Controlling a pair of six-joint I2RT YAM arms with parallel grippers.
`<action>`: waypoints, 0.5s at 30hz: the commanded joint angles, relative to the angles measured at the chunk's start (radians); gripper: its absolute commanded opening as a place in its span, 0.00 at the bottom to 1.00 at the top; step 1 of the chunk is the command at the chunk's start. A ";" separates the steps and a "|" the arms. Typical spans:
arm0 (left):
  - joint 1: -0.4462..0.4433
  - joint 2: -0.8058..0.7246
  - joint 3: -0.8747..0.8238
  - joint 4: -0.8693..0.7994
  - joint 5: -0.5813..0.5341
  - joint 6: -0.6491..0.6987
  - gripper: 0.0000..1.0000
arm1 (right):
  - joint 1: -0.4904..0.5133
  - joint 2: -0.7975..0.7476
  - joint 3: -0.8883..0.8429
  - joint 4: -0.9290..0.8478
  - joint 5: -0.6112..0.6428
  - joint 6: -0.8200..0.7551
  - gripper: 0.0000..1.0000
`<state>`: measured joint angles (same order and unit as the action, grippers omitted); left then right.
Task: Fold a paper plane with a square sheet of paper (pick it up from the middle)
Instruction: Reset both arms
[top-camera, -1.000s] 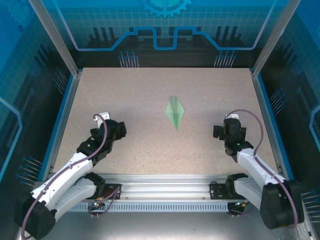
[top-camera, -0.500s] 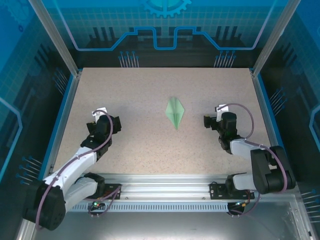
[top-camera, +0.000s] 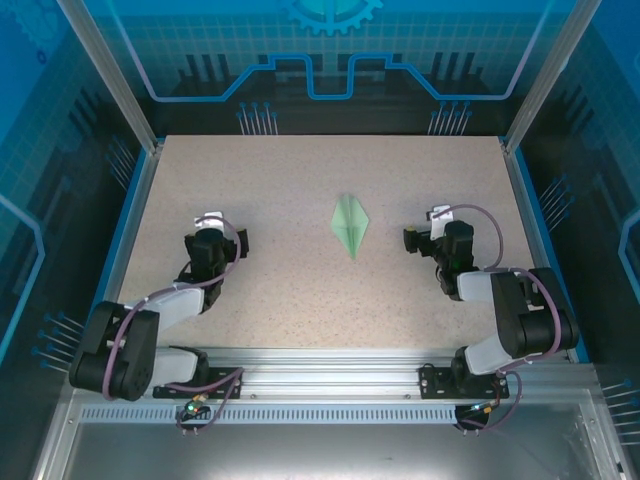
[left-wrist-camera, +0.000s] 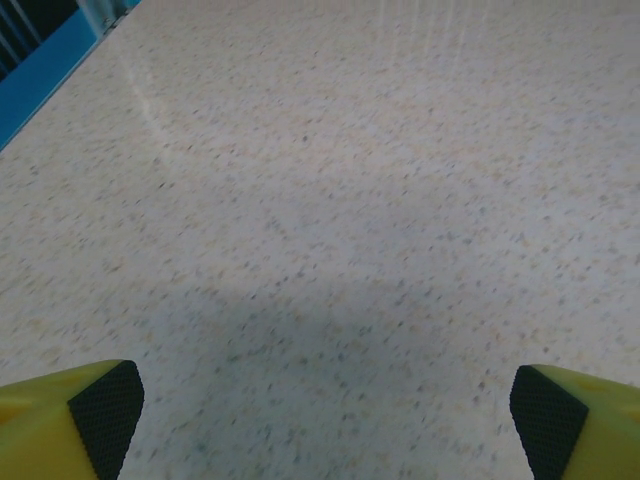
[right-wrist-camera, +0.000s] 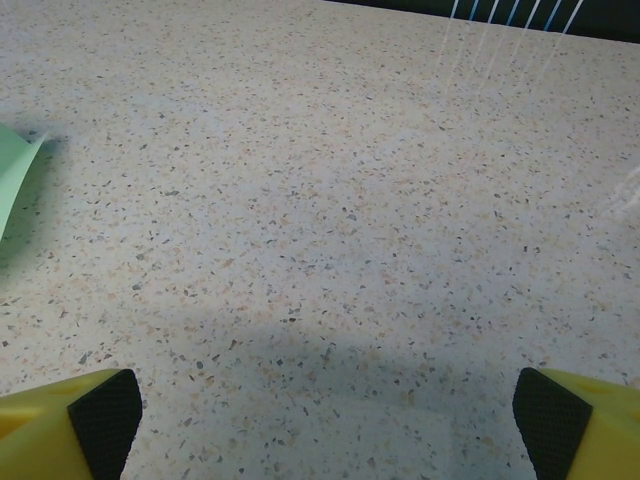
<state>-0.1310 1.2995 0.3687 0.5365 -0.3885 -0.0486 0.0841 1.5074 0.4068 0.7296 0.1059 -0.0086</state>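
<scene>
This is a robotics lab, a purpose-built enclosed test cell rather than a home or a shop; a speckled beige table (top-camera: 300, 170) stands boxed in by blue translucent wall panels (top-camera: 420, 40) printed with gear and circuit graphics; aluminium frame posts (top-camera: 107, 75) hold those panels; 2 white-and-black robot arms, the left arm (top-camera: 165, 302) and the right arm (top-camera: 500, 290), are bolted to a slotted metal rail (top-camera: 330, 358) along the table's near edge.

Bright, even overhead light covers the speckled bench (top-camera: 280, 190), while the blue enclosure walls (top-camera: 50, 150) stay dim. In both wrist views a soft grey shadow pools between the fingers (left-wrist-camera: 60, 420), pale glare streaks the far surface, and the speckle looks crisp only in the right one.
</scene>
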 joint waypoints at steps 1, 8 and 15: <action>0.049 0.037 0.002 0.169 0.129 0.034 0.98 | -0.015 -0.004 0.018 0.034 -0.015 -0.001 1.00; 0.077 0.214 0.012 0.311 0.214 0.058 0.99 | -0.016 -0.004 0.018 0.034 -0.018 0.000 0.99; 0.113 0.222 0.019 0.313 0.189 0.012 0.98 | -0.018 -0.004 0.018 0.033 -0.019 0.000 0.99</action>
<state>-0.0257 1.5322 0.3714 0.8066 -0.2039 -0.0193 0.0841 1.5074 0.4072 0.7338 0.0963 -0.0086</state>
